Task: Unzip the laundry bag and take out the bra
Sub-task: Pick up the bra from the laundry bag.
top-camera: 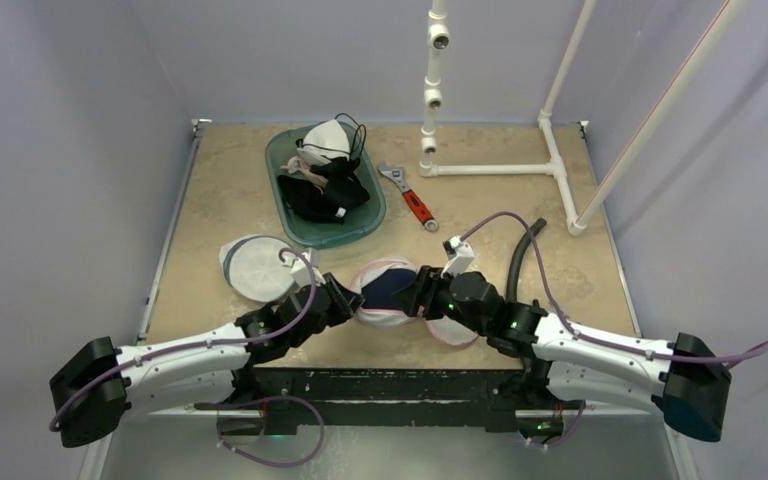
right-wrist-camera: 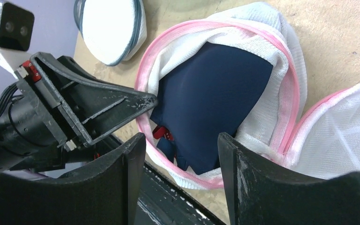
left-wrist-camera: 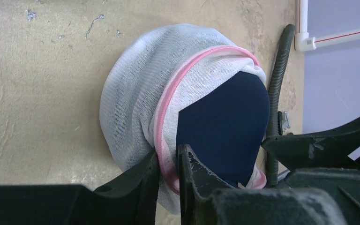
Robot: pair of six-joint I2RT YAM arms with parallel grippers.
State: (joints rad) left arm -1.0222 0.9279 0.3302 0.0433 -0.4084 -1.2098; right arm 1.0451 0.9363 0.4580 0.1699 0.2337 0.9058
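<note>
A white mesh laundry bag (top-camera: 372, 300) with a pink zipper rim (right-wrist-camera: 291, 89) lies open near the table's front edge. A navy bra (top-camera: 390, 288) fills the opening; it also shows in the left wrist view (left-wrist-camera: 225, 122) and the right wrist view (right-wrist-camera: 211, 103). My left gripper (left-wrist-camera: 168, 161) is shut on the bag's pink rim (left-wrist-camera: 161, 140) at its left side. My right gripper (right-wrist-camera: 182, 143) is open, its fingers (right-wrist-camera: 232, 159) either side of the bra's lower edge and the bag's near rim. The bag's unzipped lid (right-wrist-camera: 342, 136) hangs to the right.
A second round mesh bag (top-camera: 256, 266) with a grey rim lies left of the open bag. A green tub (top-camera: 300, 225) of dark and white garments stands behind. A red-handled wrench (top-camera: 409, 197), a black hose (top-camera: 520, 262) and a white pipe frame (top-camera: 490, 168) lie to the right.
</note>
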